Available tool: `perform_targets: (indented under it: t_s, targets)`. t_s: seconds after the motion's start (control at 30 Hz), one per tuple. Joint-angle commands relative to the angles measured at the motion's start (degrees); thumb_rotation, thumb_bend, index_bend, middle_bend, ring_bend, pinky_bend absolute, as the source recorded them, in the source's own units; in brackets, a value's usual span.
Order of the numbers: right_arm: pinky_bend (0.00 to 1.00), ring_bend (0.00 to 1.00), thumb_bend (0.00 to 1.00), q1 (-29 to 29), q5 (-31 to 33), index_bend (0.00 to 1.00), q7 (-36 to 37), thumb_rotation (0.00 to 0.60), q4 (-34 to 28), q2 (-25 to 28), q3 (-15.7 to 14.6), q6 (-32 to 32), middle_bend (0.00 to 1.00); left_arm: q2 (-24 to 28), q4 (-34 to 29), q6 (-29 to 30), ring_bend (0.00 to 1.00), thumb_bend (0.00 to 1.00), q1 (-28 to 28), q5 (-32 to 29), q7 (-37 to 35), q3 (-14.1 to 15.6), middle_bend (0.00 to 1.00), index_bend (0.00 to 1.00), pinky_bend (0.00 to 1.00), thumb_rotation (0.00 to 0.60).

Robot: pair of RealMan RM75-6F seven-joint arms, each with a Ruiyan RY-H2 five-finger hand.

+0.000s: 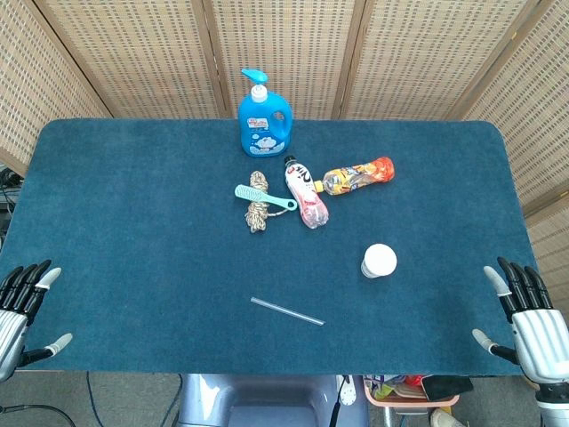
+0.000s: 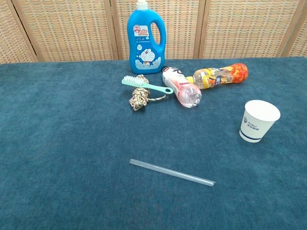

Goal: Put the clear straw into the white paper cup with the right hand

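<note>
clear straw [image 2: 171, 172] flat on table; white paper cup [image 2: 258, 121] upright, well apart

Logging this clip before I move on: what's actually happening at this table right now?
Nothing is being handled yet. The clear straw lies flat on the blue table near the front edge, and the white paper cup stands upright, apart from it. The right hand and left hand sit at the table's front corners, fingers spread, holding nothing. A blue detergent bottle, two bottles lying down, a brush and some rope sit further back.
</note>
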Motion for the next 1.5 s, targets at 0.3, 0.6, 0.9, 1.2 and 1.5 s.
perform_targets:
  t_s: [0.3,0.6,0.9,1.2,1.5]
  targets:
    - [0.00,0.00,0.00,0.79,0.31,0.00,-2.48,0.600,-1.72,-0.73,0.53,-1.36,0.00,-0.08,-0.02,0.08,0.00,0.13,0.14,-0.19,-0.20,-0.21,0.00,0.00,0.00,0.600]
    - [0.00,0.00,0.00,15.16,-0.68,0.13,-9.79,0.600,-15.40,7.01,5.92,-19.77,0.00,-0.18,-0.34,-0.64,0.00,0.13,-0.02,-1.17,0.32,-0.66,0.00,0.00,0.00,0.600]
    - [0.00,0.00,0.01,30.04,14.21,0.28,-12.44,0.600,-21.22,3.51,11.89,-39.93,0.00,0.14,-0.46,-2.70,0.00,0.13,-0.87,-3.84,-0.75,-1.67,0.00,0.00,0.00,0.600]
    - [0.00,0.00,0.12,39.59,29.89,0.36,-27.33,0.600,-19.01,-5.88,11.13,-47.41,0.00,0.25,-0.45,-4.12,0.00,0.13,-1.43,-5.41,-1.13,-2.22,0.00,0.00,0.00,0.600]
    - [0.00,0.00,0.17,47.27,44.22,0.40,-37.24,0.600,-13.82,-17.15,9.32,-46.97,0.00,0.24,-0.48,-5.40,0.00,0.13,-1.93,-6.76,-1.14,-2.66,0.00,0.00,0.00,0.600]
